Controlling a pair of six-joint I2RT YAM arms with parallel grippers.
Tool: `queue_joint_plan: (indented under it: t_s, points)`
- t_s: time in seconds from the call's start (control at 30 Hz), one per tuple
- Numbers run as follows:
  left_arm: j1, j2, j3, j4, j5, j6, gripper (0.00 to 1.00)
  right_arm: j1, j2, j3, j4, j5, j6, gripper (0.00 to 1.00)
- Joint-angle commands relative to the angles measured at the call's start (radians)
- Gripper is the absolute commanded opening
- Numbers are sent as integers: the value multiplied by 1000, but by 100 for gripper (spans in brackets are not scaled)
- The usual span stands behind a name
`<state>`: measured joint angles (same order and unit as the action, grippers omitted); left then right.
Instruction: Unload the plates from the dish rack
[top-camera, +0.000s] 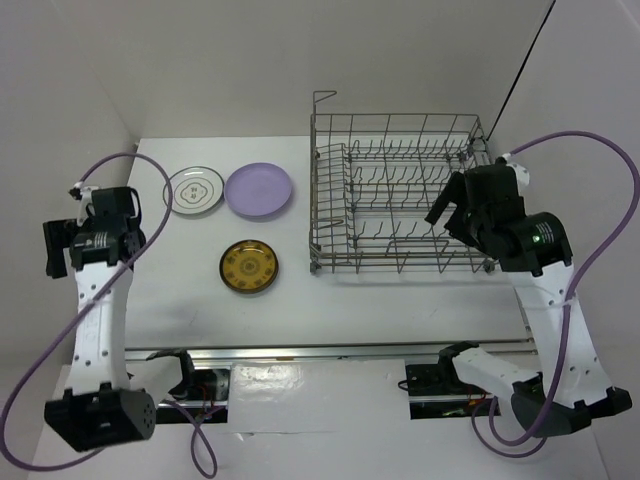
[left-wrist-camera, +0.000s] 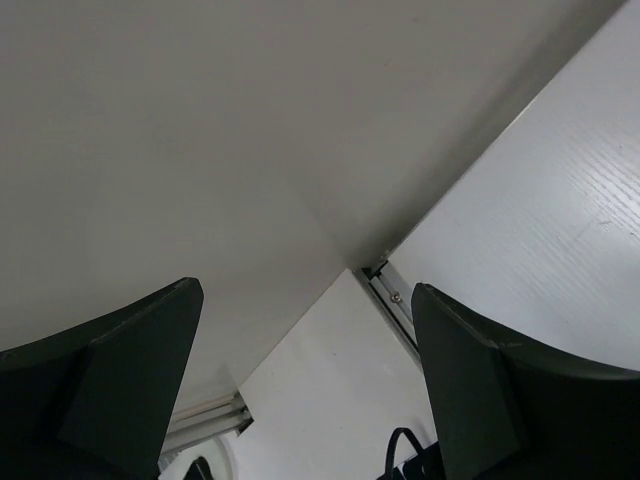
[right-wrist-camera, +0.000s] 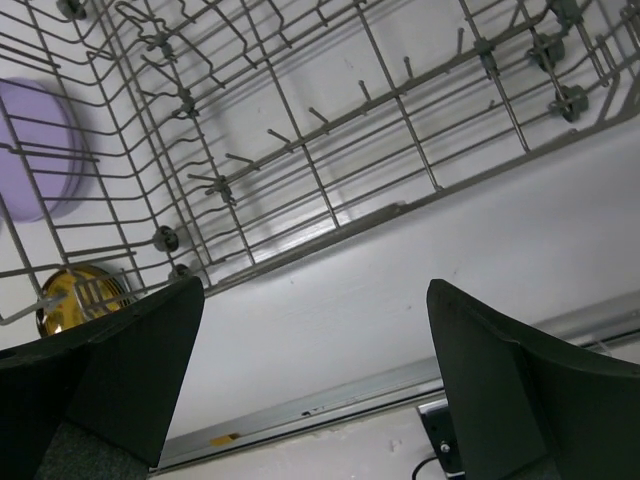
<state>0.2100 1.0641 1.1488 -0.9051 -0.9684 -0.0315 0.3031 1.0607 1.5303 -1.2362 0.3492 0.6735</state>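
Observation:
The dish rack (top-camera: 400, 190), a grey wire basket, stands at the back right with no plates in it. Three plates lie flat on the table to its left: a white one with dark motifs (top-camera: 194, 190), a lavender one (top-camera: 259, 189) and a mustard-yellow one (top-camera: 250, 267). My right gripper (top-camera: 447, 215) hangs open and empty over the rack's right end. In the right wrist view the right gripper (right-wrist-camera: 315, 285) looks past the rack (right-wrist-camera: 300, 150) to the lavender plate (right-wrist-camera: 35, 150) and the yellow plate (right-wrist-camera: 75, 295). My left gripper (left-wrist-camera: 305, 290) is open and empty at the table's left edge.
White walls close in the table at the back and both sides. A metal rail (top-camera: 330, 352) runs along the near edge by the arm bases. Purple cables (top-camera: 40, 360) loop beside each arm. The left arm's head (top-camera: 100, 225) is beside the white plate.

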Motion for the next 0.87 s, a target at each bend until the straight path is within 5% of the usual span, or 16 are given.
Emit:
queue_joint_plan:
  t_s: [0.0, 0.3, 0.83]
  points:
    - [15, -128, 2, -26, -72, 22, 100, -4, -65, 5, -74, 60, 35, 100]
    - [15, -196, 31, -196, 0, -79, 100, -4, -111, -16, -45, -3, 0, 100]
    - [35, -207, 71, -206, 46, -70, 100, -4, -150, -35, -45, 14, -51, 100]
